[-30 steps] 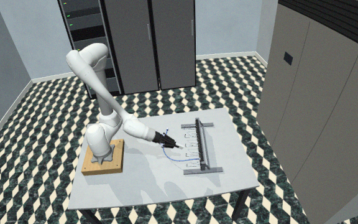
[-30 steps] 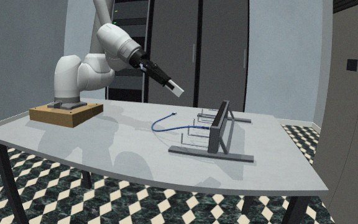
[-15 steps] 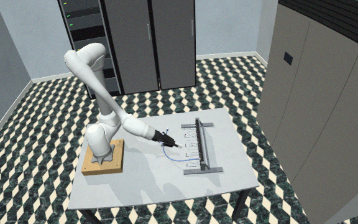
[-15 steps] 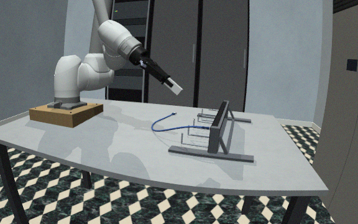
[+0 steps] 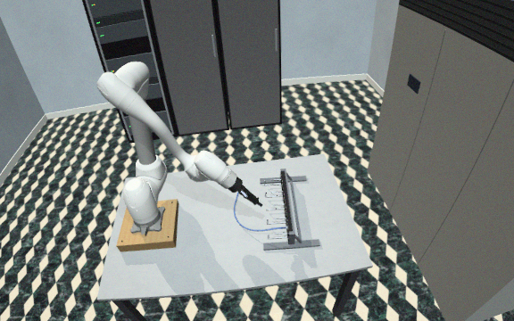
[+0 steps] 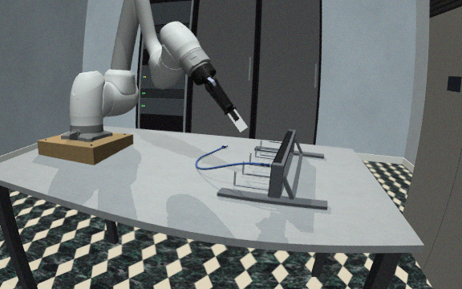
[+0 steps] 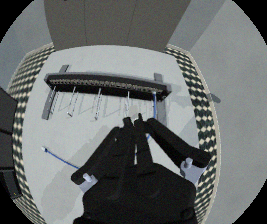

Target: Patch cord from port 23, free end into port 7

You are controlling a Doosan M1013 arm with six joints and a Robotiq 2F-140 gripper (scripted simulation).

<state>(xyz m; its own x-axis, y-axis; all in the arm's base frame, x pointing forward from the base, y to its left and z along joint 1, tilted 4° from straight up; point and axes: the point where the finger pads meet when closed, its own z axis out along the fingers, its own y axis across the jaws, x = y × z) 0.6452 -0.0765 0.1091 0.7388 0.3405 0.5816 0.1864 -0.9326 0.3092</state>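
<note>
The dark patch-panel rack stands on grey feet on the right half of the table, and also shows in the exterior view and the wrist view. The blue patch cord leaves a port near the rack's near end, loops over the table, and its free end lies on the table top. The free end also shows at the left of the wrist view. My gripper is shut and empty, tilted down toward the rack, well above the table and the cord.
Wire cable hoops stick out of the rack's front toward the arm. The arm's wooden base block sits at the table's left. Grey cabinets stand to the right of the table.
</note>
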